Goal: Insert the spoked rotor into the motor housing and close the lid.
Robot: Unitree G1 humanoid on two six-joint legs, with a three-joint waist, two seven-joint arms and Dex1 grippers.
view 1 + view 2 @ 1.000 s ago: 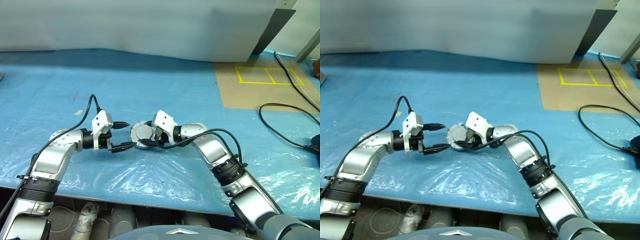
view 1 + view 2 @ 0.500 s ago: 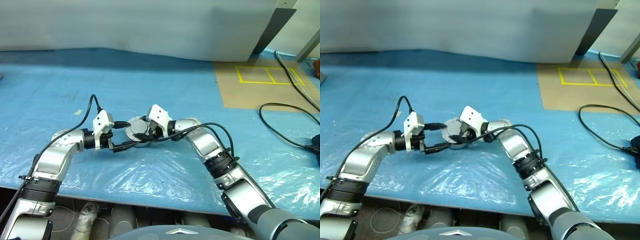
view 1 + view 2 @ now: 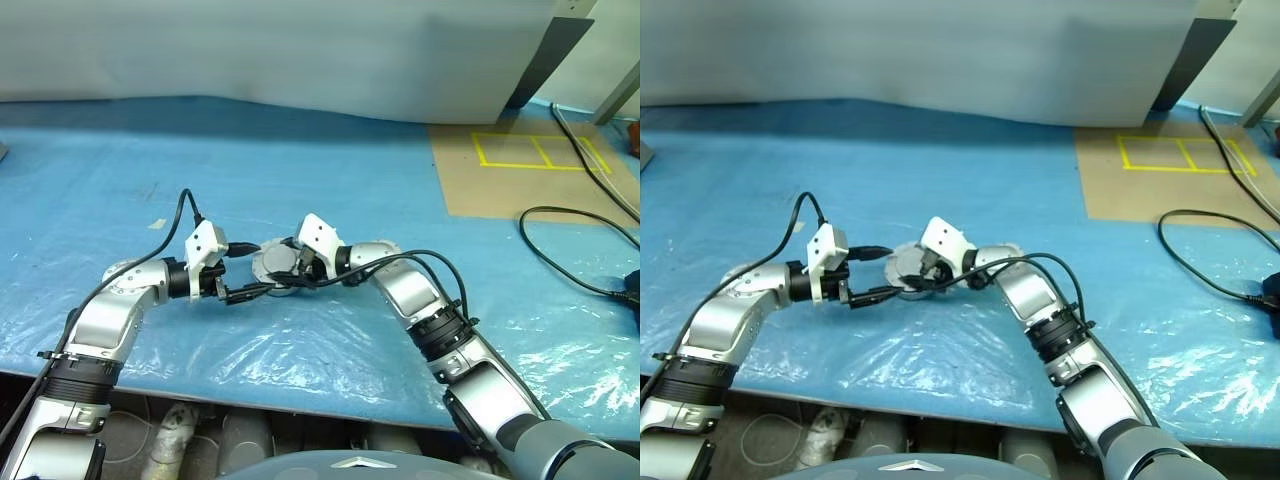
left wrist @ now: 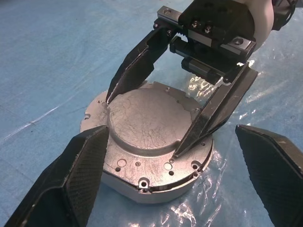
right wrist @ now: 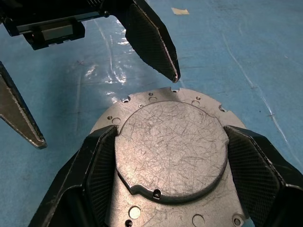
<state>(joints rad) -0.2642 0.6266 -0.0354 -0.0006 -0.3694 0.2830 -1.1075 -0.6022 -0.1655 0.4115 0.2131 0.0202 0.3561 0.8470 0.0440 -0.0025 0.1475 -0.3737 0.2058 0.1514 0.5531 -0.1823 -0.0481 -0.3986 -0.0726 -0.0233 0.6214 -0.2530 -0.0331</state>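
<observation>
The motor housing (image 4: 147, 137) is a round silver puck, its smooth scratched face towards both wrist cameras. My right gripper (image 5: 173, 142) is shut on it, one finger on each side of the raised round face. In the left eye view the housing (image 3: 272, 268) is near the middle of the blue sheet, with the right gripper (image 3: 290, 270) reaching in from the right. My left gripper (image 3: 255, 268) faces it from the left, open. Its fingers (image 4: 71, 184) stand wide on either side of the puck without touching it. The spoked rotor and the lid are out of view.
Crinkled blue plastic sheet (image 3: 300, 180) covers the table. A brown board with yellow tape squares (image 3: 530, 170) lies at the back right. Black cables (image 3: 570, 250) run along the right side. A small tape scrap (image 3: 157, 224) lies just behind the left arm. The table's front edge is close below the arms.
The right arm has swung its elbow inward. The housing has shifted a little left, further between the left gripper's fingers. The left gripper has kept still.
</observation>
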